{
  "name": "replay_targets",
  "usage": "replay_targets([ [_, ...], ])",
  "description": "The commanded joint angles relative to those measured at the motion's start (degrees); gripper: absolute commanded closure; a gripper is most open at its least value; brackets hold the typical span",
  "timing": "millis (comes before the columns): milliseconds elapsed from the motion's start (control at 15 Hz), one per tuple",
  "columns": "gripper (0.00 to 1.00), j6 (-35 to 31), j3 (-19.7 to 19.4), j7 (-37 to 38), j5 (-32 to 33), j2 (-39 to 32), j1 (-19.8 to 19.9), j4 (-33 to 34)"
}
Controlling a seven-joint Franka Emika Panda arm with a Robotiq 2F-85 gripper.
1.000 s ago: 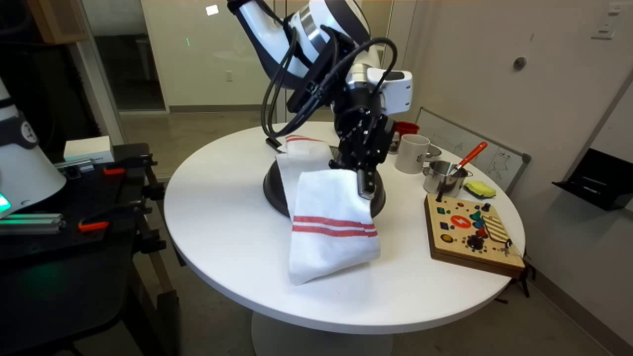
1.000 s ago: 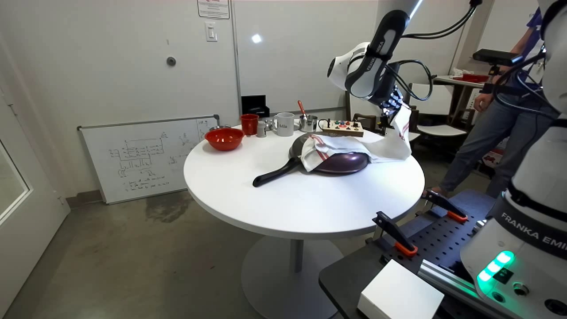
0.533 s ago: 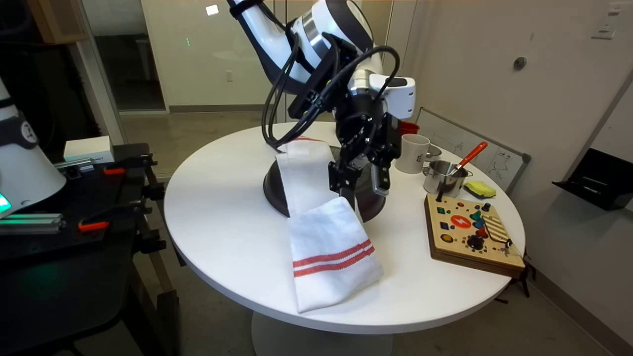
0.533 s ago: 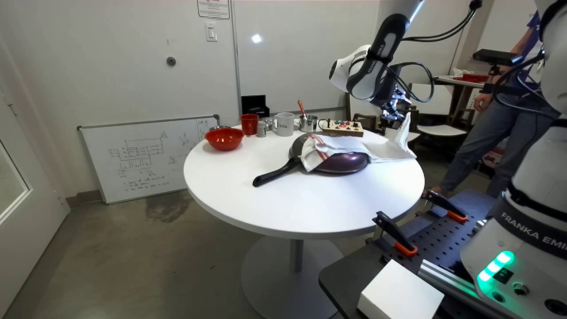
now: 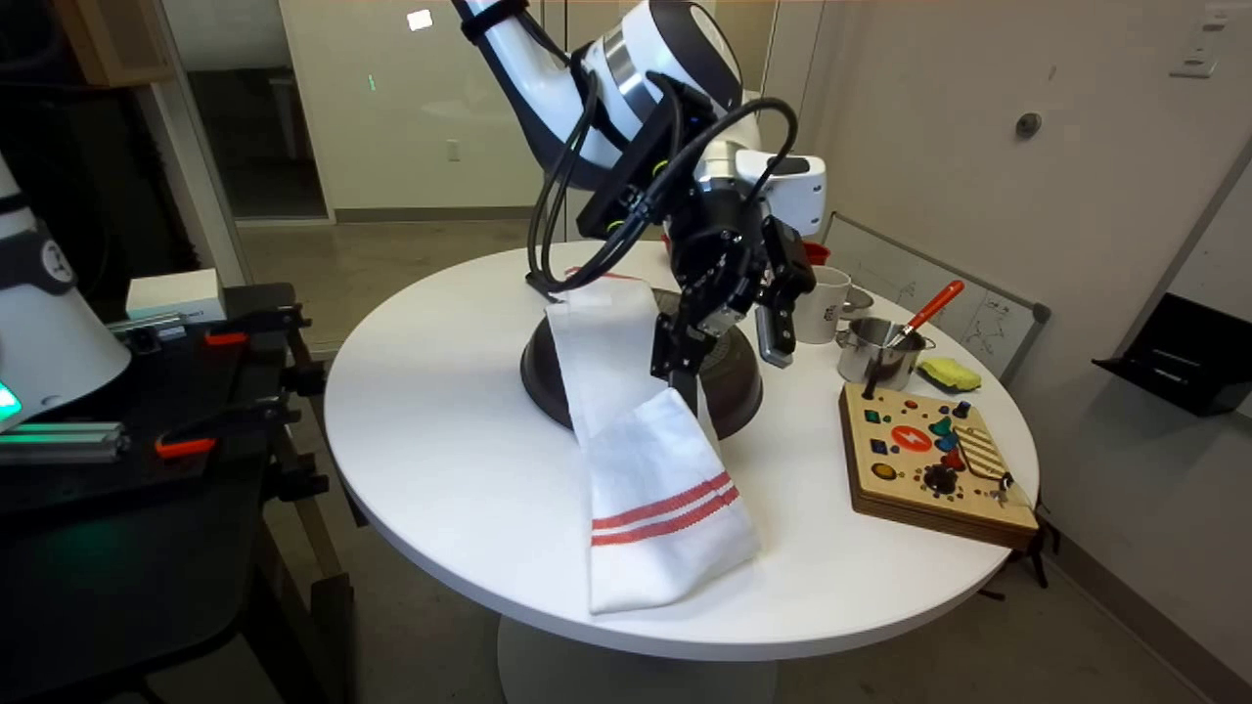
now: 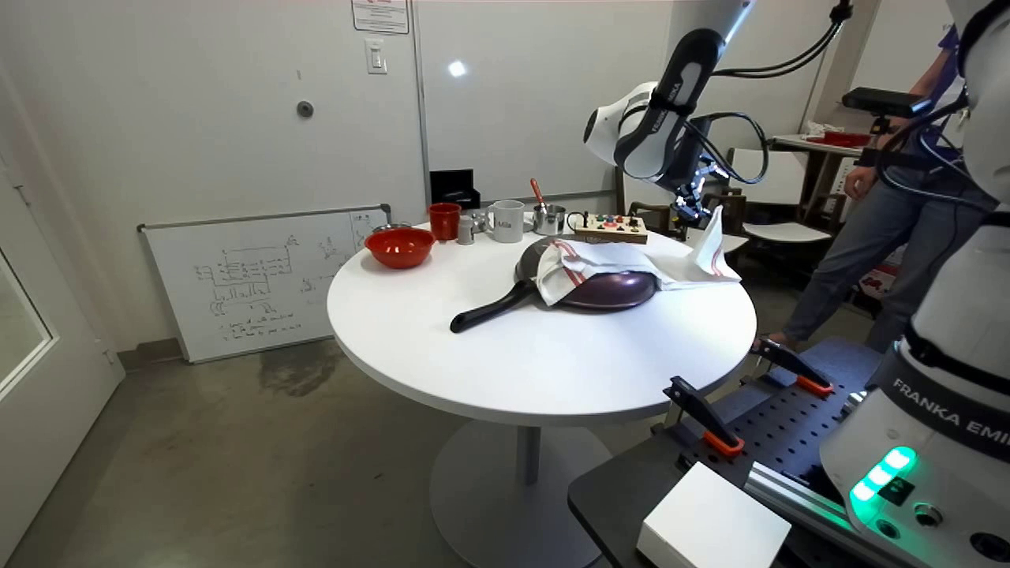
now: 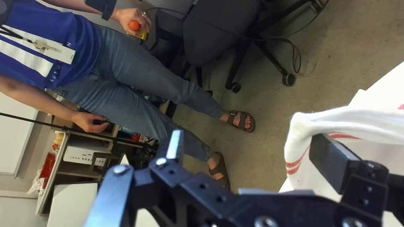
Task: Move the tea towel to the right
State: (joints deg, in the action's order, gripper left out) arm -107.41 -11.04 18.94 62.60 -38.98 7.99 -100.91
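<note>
The tea towel, white with red stripes, lies as a long strip over an upturned dark pan (image 6: 619,292); its near end (image 5: 665,518) rests on the round white table (image 5: 440,469), as both exterior views show. My gripper (image 5: 732,370) is just above that near end with its jaws wide apart. In the wrist view the gripper (image 7: 249,148) has nothing pinched between its fingers. One finger (image 7: 334,160) is tucked against a raised fold of the tea towel (image 7: 303,129), which drapes around its tip; the opposite finger (image 7: 175,145) stands free of cloth.
A wooden button board (image 5: 880,430), a steel pot (image 5: 871,362) with a red-handled tool, a yellow sponge (image 5: 949,374) and a white mug (image 5: 827,303) stand along one side. A red bowl (image 6: 400,247) is farther round. A person (image 7: 126,82) stands beyond the table edge.
My jaws have opened and let go of the tea towel. Its near end has dropped and spread on the table, with a fold still raised at one finger. The gripper has shifted slightly.
</note>
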Motion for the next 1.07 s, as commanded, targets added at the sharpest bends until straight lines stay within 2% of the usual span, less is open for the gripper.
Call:
replay_targets([
  [0,0.0,2.7,0.2,-0.9,-0.6,-1.4,0.0,1.6],
  [400,0.0,7.6,-0.5,-1.4,-1.4,-2.8,1.3,2.4],
  [1000,0.0,8.0,-0.4,-3.2,-5.3,-4.5,5.3,3.1],
])
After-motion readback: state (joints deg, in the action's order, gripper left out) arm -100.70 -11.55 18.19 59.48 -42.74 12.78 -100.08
